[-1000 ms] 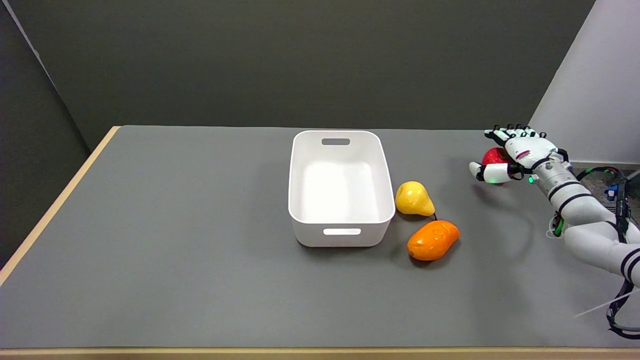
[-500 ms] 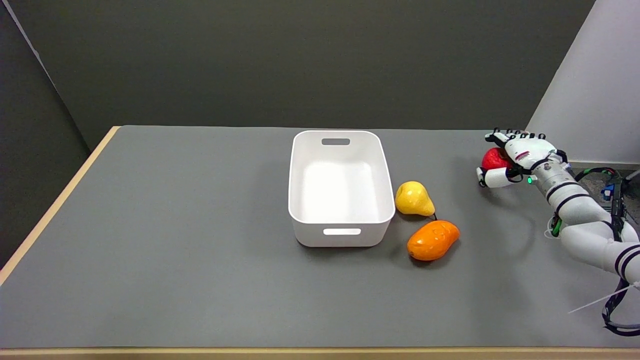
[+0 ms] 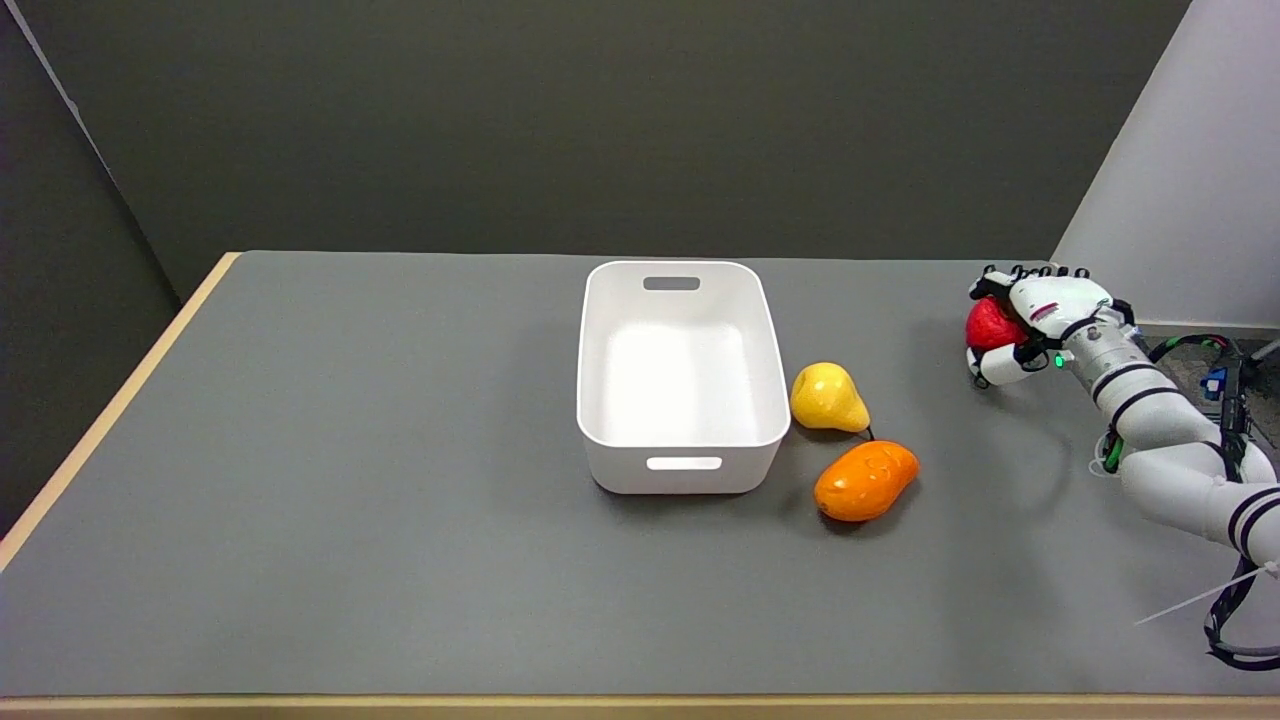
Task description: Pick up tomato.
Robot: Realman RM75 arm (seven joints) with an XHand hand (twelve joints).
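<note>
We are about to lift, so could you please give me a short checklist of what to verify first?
1. Right hand closed around the tomato: ok, fingers above it and thumb below.
2. Tomato clear of the table: cannot tell.
3. Grip firm enough to lift: cannot tell.
4. Pear and orange fruit well away from the hand: ok.
5. White bin holds nothing, if it is the drop place: ok.
</note>
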